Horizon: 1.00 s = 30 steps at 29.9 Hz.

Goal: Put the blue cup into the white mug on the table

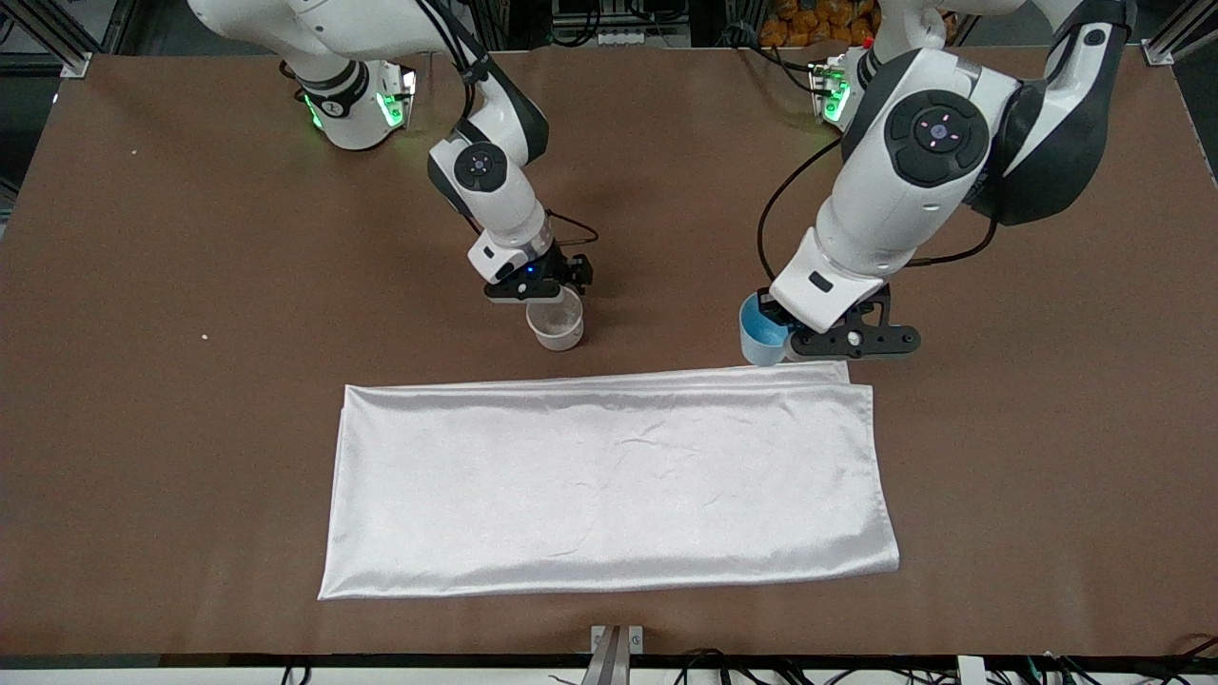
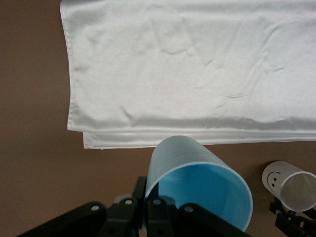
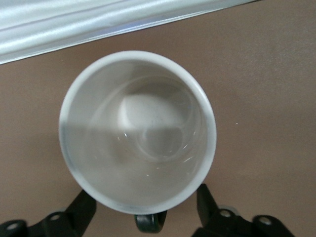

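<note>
Left gripper (image 1: 807,335): clamped on the blue cup (image 1: 762,332), pinching its rim so the cup hangs tipped. It's up off the table (image 1: 190,381), just over the edge of the white cloth (image 1: 609,485) at the left arm's end.

Right gripper (image 1: 540,289): fingers (image 3: 207,200) spread apart on either side of the white mug (image 1: 556,323). Looks like they've let go of it, not squeezing as far as I can see.

White mug: standing upright on the table, mouth up, empty inside, black handle (image 3: 149,222) sitting between the open fingers. In the front view it's at roughly 9 o'clock from the blue cup, a good gap apart, just past the cloth's 12 o'clock edge.

Step in hand: I'd say the mug has been set down and the cup is lifted and ready to carry over.

Next move: the right gripper should clear off upward so the mouth is free. Then swing the cup toward 9 o'clock, level it bottom-down over the mug, lower and release. The cup's only a bit narrower than the mug, so centering matters.
</note>
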Each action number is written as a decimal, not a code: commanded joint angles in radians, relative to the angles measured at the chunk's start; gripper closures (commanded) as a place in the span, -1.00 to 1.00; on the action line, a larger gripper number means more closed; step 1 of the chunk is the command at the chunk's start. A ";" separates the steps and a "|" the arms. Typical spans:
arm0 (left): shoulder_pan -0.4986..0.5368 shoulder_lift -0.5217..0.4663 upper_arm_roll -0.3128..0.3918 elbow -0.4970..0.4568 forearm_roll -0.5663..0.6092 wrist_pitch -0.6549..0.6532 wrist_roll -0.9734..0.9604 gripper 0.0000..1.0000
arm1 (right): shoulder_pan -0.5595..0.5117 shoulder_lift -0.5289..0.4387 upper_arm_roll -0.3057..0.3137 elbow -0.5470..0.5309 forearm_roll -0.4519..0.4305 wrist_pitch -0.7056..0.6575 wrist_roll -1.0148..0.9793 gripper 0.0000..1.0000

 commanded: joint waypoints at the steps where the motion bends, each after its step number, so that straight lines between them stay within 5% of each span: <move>1: 0.004 -0.015 -0.040 -0.011 0.011 -0.011 -0.071 1.00 | 0.000 -0.082 -0.001 0.020 0.010 -0.128 0.012 -1.00; 12: 0.001 -0.011 -0.118 -0.014 0.013 -0.012 -0.182 1.00 | -0.141 -0.153 -0.007 0.210 0.006 -0.537 -0.184 -1.00; 21: -0.056 0.023 -0.149 -0.008 0.016 0.004 -0.258 1.00 | -0.328 -0.141 -0.009 0.267 0.004 -0.559 -0.388 -1.00; 30: -0.171 0.078 -0.148 -0.008 0.021 0.155 -0.389 1.00 | -0.500 -0.133 -0.011 0.307 -0.017 -0.559 -0.584 -1.00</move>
